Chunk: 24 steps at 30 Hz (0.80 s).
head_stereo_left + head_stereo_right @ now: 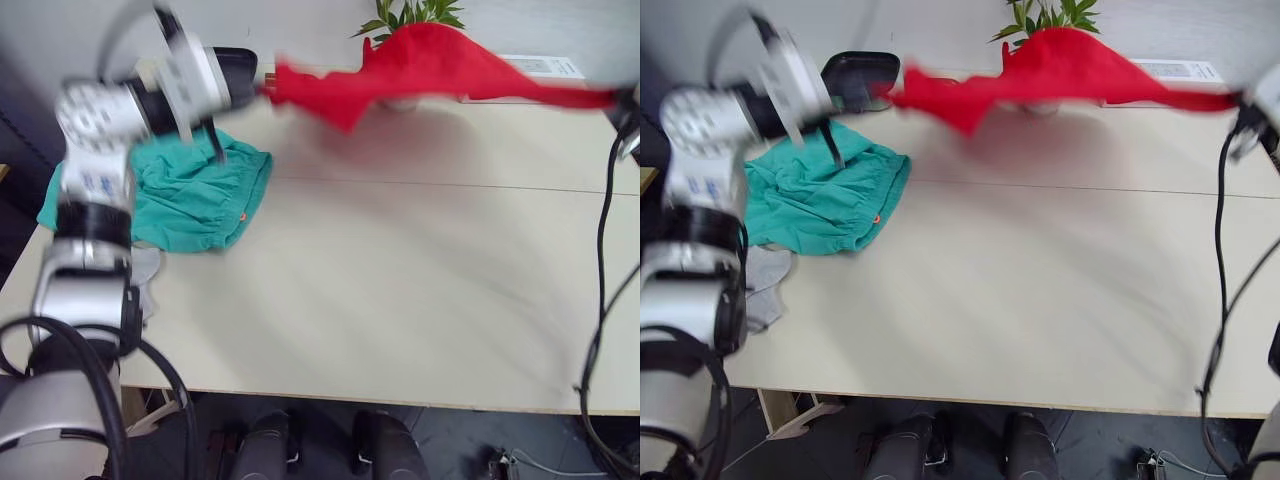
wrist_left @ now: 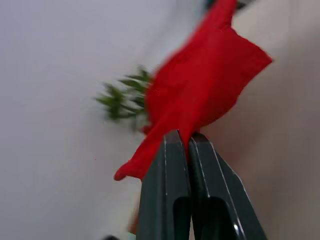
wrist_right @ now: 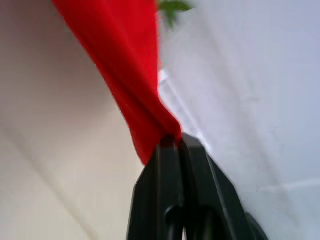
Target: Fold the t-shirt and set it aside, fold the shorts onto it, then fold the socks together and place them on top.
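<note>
The red t-shirt [image 1: 430, 65] hangs stretched in the air above the far part of the table, held at both ends. My left gripper [image 2: 183, 141] is shut on its left end, up at the far left. At the far right edge, my right gripper [image 3: 172, 142] is shut on the other end. The teal shorts [image 1: 190, 190] lie crumpled on the table at the left, under my left arm. A light grey sock [image 1: 762, 285] lies at the table's left edge, just nearer than the shorts.
A potted plant [image 1: 415, 15] stands behind the t-shirt at the back of the pale wooden table [image 1: 400, 300]. A black object [image 1: 860, 75] sits at the back left. A white box stands at the back right. Black cables hang along the right side.
</note>
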{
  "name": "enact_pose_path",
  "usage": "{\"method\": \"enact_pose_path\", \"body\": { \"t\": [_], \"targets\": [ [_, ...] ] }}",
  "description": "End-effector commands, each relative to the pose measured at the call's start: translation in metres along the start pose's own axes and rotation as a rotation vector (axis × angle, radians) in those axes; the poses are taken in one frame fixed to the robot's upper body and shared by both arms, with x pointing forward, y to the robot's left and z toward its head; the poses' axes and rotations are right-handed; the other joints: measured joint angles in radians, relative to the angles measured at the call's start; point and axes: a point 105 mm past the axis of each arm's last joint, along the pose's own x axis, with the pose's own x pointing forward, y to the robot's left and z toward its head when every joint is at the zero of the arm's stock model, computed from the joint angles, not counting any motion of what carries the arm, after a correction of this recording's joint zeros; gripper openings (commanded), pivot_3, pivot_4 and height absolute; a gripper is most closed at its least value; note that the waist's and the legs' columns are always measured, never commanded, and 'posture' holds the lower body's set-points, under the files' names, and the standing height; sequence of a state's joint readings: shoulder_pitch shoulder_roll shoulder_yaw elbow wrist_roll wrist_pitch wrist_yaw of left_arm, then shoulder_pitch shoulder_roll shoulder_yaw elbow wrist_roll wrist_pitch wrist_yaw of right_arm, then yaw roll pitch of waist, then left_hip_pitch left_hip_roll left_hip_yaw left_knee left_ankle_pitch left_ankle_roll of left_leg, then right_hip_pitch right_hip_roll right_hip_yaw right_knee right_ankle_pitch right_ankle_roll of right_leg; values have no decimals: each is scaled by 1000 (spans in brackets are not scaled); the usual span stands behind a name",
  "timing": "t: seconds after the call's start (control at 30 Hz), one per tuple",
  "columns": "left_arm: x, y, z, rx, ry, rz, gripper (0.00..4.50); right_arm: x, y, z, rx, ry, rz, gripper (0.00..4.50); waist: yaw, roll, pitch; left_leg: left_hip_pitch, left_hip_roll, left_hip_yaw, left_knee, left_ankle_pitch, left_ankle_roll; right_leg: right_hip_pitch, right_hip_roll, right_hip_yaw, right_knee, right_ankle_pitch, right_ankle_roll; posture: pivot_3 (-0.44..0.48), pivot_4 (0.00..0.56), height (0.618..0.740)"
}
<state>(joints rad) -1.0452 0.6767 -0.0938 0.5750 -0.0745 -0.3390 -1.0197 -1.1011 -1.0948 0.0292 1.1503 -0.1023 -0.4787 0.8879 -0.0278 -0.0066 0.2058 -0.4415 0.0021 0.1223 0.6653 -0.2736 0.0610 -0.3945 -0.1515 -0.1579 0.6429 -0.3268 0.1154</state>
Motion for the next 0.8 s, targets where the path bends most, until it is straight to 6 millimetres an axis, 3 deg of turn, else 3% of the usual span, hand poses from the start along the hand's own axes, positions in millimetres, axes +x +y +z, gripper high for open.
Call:
{"method": "enact_pose_path", "body": {
  "t": [0.03,0.17,0.23,0.43,0.67,0.8],
  "targets": [
    [-9,-39,18,-90,80,-164,13,-22,28,-22,-32,49,179,0,0,1,1,0,0,0,1,1,1,1,0,0,0,1,2,0,150,740],
    [-14,-92,17,-356,196,-261,13,-40,84,-57,93,144,388,0,2,2,2,5,1,-1,2,9,1,5,0,3,2,3,4,0,150,740],
    [-16,-115,18,-445,238,-309,13,-53,108,-72,100,210,471,0,4,3,2,15,1,-2,0,11,0,13,0,6,1,3,3,0,150,740],
    [-31,-162,20,-628,333,-455,13,-89,147,-91,136,322,590,0,20,4,1,32,3,-4,-3,7,-5,29,1,16,-4,2,2,0,150,740],
    [-47,-187,18,-685,375,-561,13,-114,180,-93,189,339,671,0,28,4,1,37,11,-3,-3,3,-11,35,4,21,-12,0,-2,0,150,740],
    [-35,-163,9,-696,334,-457,13,-108,174,-87,216,304,620,0,31,4,1,37,11,-3,-3,2,-10,36,4,22,-13,0,-2,0,150,740]
  ]
}}
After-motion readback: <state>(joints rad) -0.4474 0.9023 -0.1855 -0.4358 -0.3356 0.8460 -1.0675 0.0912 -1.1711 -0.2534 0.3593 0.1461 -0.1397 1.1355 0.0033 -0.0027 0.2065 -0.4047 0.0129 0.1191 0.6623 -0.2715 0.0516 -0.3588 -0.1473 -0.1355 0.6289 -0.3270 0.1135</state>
